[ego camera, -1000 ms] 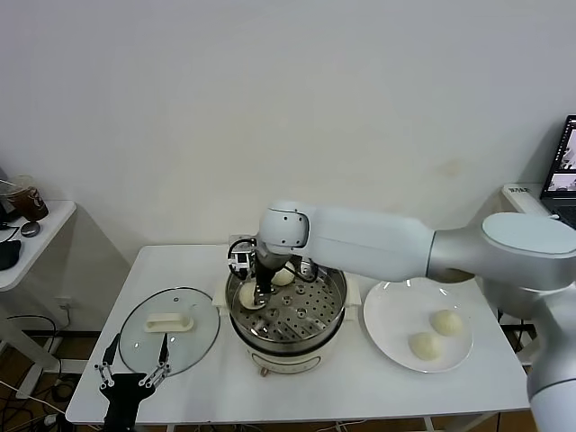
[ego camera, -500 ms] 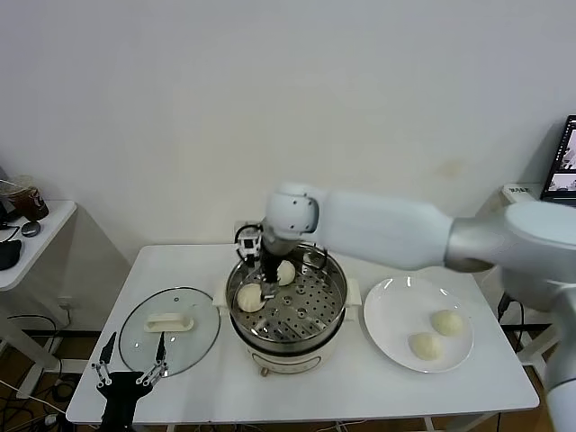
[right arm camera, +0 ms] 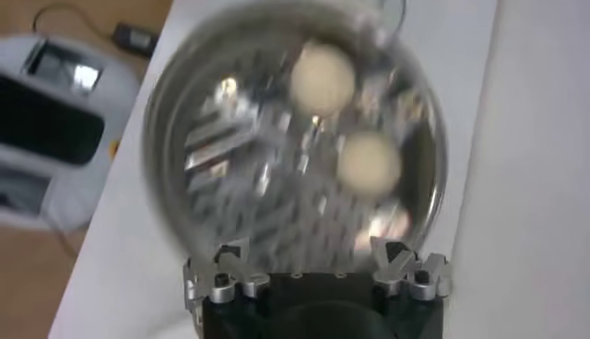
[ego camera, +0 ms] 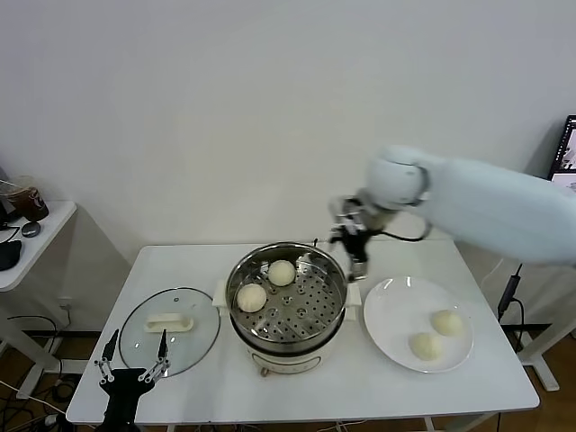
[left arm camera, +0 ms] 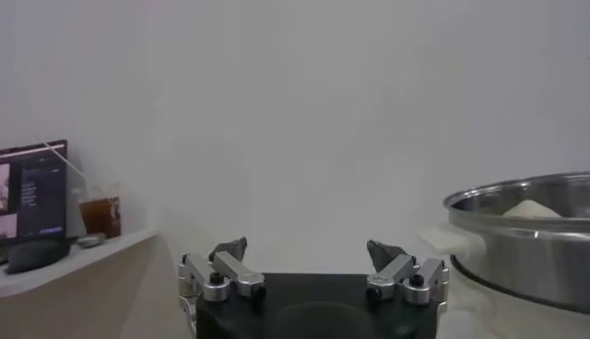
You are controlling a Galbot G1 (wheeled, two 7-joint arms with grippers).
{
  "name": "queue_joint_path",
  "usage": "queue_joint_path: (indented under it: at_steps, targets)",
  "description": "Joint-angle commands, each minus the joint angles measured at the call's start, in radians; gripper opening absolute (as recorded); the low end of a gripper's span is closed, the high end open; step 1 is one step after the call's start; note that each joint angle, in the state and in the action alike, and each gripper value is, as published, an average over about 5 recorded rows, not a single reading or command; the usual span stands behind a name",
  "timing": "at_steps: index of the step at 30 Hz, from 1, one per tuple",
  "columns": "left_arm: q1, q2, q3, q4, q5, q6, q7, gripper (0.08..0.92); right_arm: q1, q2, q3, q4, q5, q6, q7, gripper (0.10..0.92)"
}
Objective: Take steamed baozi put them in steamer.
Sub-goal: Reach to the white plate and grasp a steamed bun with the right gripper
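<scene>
The steamer [ego camera: 286, 304] stands mid-table, a shiny steel pot with a perforated tray. Two baozi lie in it, one at the back [ego camera: 282, 272] and one at the left [ego camera: 251, 296]. Two more baozi [ego camera: 446, 322] [ego camera: 424, 346] lie on the white plate [ego camera: 396, 310] to the right. My right gripper [ego camera: 353, 247] is open and empty, above the steamer's right rim, between pot and plate. The right wrist view shows the steamer [right arm camera: 230, 129] with both baozi [right arm camera: 323, 75] [right arm camera: 369, 164] below the gripper [right arm camera: 312, 261]. My left gripper [ego camera: 133, 371] is open, parked low at the table's front left.
A round glass lid [ego camera: 169, 328] with a white handle lies flat left of the steamer. A small side table [ego camera: 27, 234] with a cup stands far left. The steamer's side [left arm camera: 521, 235] shows in the left wrist view.
My right gripper has let go of a baozi in the steamer's left part, risen out of the pot and swung right to its right rim. The left arm has not moved.
</scene>
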Motion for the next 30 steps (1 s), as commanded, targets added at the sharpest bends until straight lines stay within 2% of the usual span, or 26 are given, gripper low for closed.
queue_joint_path:
  at_steps: [1, 14, 30]
  targets:
    - [-0.003, 0.000, 0.002, 0.008, 0.001, 0.001, 0.000, 0.823, -0.135, -0.285, 0.058, 0.064, -0.223, 0.157, -0.090, 0.823]
    - [0.009, -0.002, -0.003, 0.008, 0.009, 0.006, 0.003, 0.823, -0.715, -0.349, 0.453, 0.026, -0.364, 0.171, -0.022, 0.823]
    - [0.015, -0.008, -0.007, 0.014, 0.019, 0.003, 0.003, 0.823, -0.825, -0.242, 0.527, -0.065, -0.409, 0.146, 0.079, 0.823]
